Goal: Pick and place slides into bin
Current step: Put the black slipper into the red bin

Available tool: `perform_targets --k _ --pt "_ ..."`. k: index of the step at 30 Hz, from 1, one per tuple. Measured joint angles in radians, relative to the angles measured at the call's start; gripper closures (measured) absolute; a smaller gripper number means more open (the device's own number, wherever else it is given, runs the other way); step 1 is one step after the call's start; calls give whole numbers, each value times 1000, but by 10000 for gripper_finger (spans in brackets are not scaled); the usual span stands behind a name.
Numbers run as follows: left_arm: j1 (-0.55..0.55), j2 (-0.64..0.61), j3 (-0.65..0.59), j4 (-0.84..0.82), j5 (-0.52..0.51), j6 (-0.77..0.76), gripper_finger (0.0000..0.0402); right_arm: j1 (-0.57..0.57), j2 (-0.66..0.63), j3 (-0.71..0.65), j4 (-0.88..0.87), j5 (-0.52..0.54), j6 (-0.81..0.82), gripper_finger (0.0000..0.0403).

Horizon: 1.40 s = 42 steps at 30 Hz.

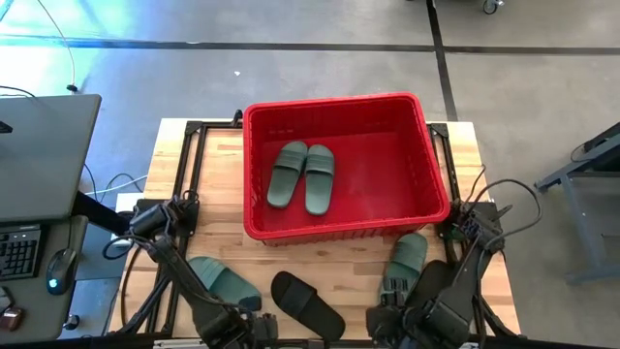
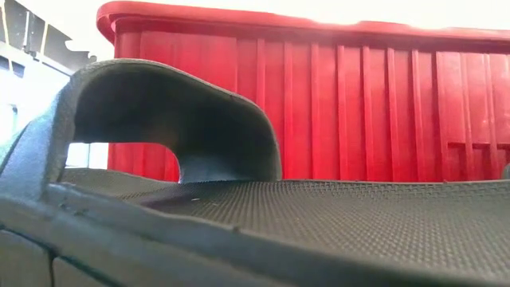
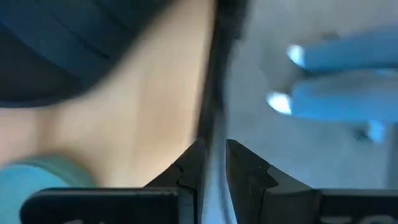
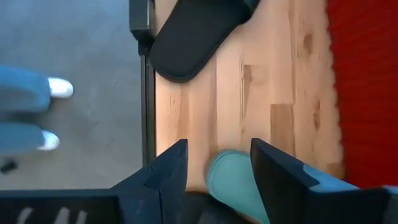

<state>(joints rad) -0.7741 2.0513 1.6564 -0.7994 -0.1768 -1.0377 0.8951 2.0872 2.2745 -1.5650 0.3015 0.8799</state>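
Observation:
The red bin (image 1: pixel 339 218) stands at the table's far middle with two green slides (image 1: pixel 302 174) lying side by side on its floor. On the table in front of it lie a green slide at the left (image 1: pixel 225 281), a black slide in the middle (image 1: pixel 308 305) and a green slide at the right (image 1: pixel 407 260). The black slide fills the low view (image 2: pixel 239 207), with the bin's wall (image 2: pixel 358 104) behind it. My right gripper (image 4: pixel 217 162) is open low over the near end of the right green slide (image 4: pixel 233 180). My left gripper (image 3: pixel 214 149) is slightly open and empty at the near edge. My right gripper's fingers stand on either side of the green slide's near end (image 4: pixel 231 174), coming from the near side. One finger (image 4: pixel 273 171) lies close against the slide's side. I cannot tell whether it touches. The slide lies flat on the table.
The black slide (image 4: pixel 199 31) lies toward the table's left of my right gripper, with bare wood between them. The bin's wall (image 4: pixel 367 81) is on its far side. A person's blue trouser legs and white shoes (image 4: pixel 37 112) stand on the floor by the near edge.

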Motion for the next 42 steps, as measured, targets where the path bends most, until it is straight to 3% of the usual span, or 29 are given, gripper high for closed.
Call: perform_targets --k 2,7,11,19,33,42 --pt "11 9 3 63 83 29 353 -13 0 0 -4 -17 46 235" --pt "15 42 3 197 77 127 332 -33 0 0 -5 -33 53 235" --pt "20 61 3 289 80 148 281 -40 0 0 -5 -56 37 235" --pt "65 63 1 246 32 33 189 -45 0 0 10 -95 36 235" --pt "235 61 36 184 79 53 219 -53 0 0 -6 -47 -25 235" --pt "258 66 37 -33 74 -22 220 -53 0 0 -6 -4 -55 235"
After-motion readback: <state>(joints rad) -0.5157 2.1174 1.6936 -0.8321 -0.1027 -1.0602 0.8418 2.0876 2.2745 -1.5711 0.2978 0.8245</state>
